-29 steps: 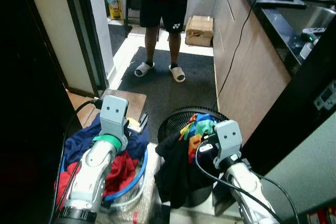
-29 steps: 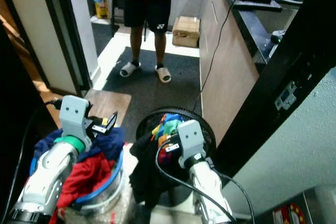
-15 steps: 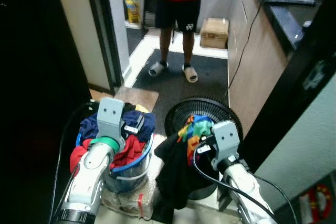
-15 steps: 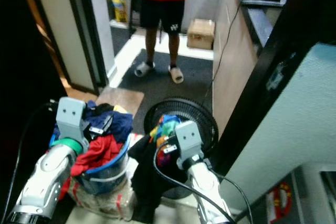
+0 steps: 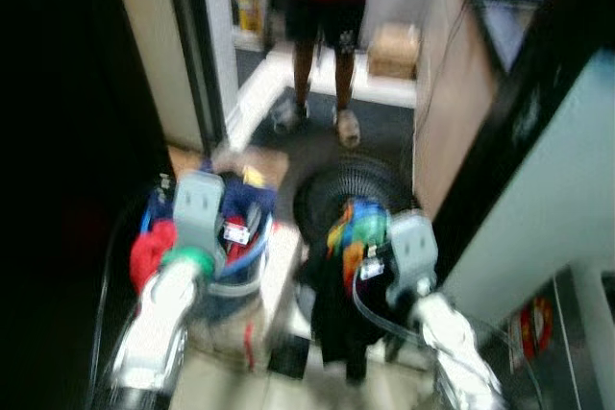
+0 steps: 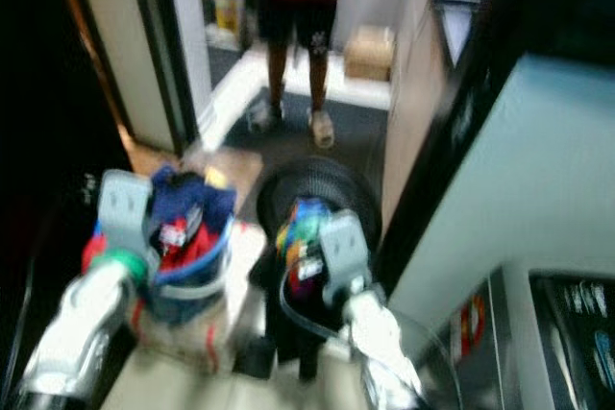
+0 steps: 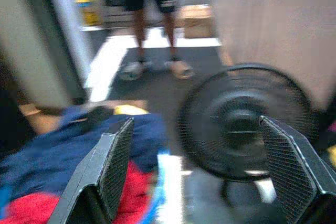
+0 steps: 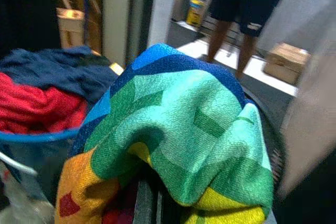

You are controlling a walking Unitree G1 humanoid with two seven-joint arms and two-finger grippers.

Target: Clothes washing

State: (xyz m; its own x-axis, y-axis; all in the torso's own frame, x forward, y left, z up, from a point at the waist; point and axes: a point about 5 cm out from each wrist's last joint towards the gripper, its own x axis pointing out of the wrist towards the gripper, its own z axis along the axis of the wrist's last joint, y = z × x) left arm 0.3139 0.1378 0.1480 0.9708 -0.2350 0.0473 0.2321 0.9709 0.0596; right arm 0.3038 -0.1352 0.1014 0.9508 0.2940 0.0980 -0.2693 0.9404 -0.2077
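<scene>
A clear laundry basket with a blue rim (image 5: 233, 280) stands on a bubble-wrapped box at the left, piled with navy and red clothes (image 7: 63, 145). My left gripper (image 7: 194, 124) hovers just above that pile, open and holding nothing. My right gripper (image 5: 363, 258) is shut on a rainbow-coloured cloth (image 8: 178, 124). A black garment (image 5: 336, 319) hangs down beneath that cloth. The cloth covers most of the right fingers. Both eye views are blurred.
A black floor fan (image 5: 351, 189) stands just behind the held cloth. A person in a red top and black shorts (image 5: 327, 7) stands on the dark mat ahead. A wooden cabinet (image 5: 437, 112) and a pale appliance panel (image 5: 538, 199) close the right; a dark doorway closes the left.
The whole picture has shifted and blurred, so the camera is moving; more of the pale panel shows at the right. Both arms have moved a little, and the right still holds the cloth.
</scene>
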